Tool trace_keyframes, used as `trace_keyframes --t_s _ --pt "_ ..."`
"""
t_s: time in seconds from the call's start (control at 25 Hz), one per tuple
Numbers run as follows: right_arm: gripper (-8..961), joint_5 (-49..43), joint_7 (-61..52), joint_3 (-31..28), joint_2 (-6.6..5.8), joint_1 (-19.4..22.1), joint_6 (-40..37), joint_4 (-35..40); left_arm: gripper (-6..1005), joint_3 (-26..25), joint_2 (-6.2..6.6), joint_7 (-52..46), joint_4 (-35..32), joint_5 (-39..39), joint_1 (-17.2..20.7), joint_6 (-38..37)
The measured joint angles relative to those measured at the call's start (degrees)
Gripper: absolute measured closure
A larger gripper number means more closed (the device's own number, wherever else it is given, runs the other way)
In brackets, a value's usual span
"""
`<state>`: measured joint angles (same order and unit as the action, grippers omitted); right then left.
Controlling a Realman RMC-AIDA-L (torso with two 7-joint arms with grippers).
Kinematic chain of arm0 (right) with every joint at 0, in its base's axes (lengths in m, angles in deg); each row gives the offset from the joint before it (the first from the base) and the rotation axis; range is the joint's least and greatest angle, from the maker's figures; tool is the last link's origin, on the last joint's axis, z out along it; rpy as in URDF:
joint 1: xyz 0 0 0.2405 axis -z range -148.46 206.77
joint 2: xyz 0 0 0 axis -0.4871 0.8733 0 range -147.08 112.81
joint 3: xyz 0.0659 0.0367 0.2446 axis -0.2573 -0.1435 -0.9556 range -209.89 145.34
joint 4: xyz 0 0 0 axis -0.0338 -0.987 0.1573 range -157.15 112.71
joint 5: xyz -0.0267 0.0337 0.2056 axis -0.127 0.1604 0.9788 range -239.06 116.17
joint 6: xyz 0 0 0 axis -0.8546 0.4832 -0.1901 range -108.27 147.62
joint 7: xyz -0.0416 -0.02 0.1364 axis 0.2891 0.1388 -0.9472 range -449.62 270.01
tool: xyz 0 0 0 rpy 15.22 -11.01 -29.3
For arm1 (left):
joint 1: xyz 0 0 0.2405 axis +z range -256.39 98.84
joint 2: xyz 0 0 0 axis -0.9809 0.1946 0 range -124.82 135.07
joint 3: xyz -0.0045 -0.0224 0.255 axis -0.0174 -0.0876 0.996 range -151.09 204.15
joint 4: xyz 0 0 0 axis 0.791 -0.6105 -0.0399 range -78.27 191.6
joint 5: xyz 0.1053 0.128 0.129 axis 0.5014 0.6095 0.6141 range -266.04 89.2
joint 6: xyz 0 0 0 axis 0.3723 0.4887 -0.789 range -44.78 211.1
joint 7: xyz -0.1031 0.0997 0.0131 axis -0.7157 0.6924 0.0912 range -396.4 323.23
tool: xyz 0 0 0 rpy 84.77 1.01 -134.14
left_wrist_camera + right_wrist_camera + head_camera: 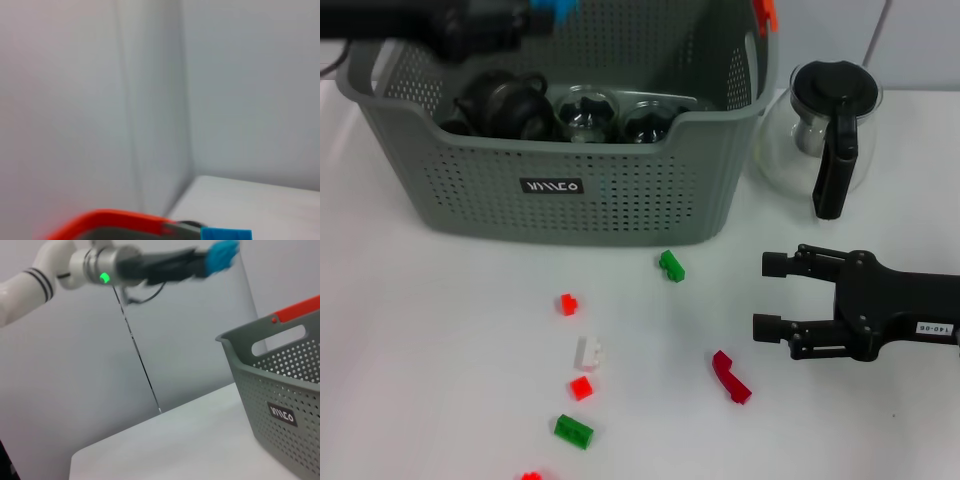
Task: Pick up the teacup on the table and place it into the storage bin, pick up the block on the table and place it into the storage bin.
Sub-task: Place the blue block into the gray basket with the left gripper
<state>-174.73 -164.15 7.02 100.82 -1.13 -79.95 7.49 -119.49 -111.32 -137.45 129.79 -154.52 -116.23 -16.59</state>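
we see our left pincer (535,18) above the storage bin (570,185), pinching a blue block (553,10); teacups (585,115) sit inside. our right pincer (775,296) hovers spread over the worktop (440,350) near a dark red block (730,378).

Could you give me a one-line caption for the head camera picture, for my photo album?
Left gripper carries a blue block over the storage bin; right gripper waits open beside scattered blocks.
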Motion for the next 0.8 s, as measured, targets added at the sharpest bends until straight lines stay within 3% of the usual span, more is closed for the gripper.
trace_keyframes --t_s 0.08,0.12,0.4,0.6,0.8 --pt "12 0.00 0.09 0.00 0.00 0.03 0.02 -0.02 604 3.68 -0.19 -0.62 -1.87 1.87 -1.62 7.81" --pt "12 0.00 0.12 0.00 0.01 0.08 0.05 -0.04 604 7.87 -0.42 -0.70 -5.14 3.47 -2.98 15.57" --pt "12 -0.01 0.15 -0.01 0.11 0.23 -0.01 -0.09 603 20.98 -0.57 -3.43 -18.35 14.60 -9.20 35.54" --pt "13 0.00 0.17 0.00 0.19 0.27 0.00 -0.09 603 23.27 -1.55 -8.47 -24.91 25.40 -13.62 41.85" --pt "13 0.00 0.17 -0.01 0.29 0.44 0.03 -0.09 566 23.60 -3.05 -13.51 -25.48 32.69 -14.65 44.74"
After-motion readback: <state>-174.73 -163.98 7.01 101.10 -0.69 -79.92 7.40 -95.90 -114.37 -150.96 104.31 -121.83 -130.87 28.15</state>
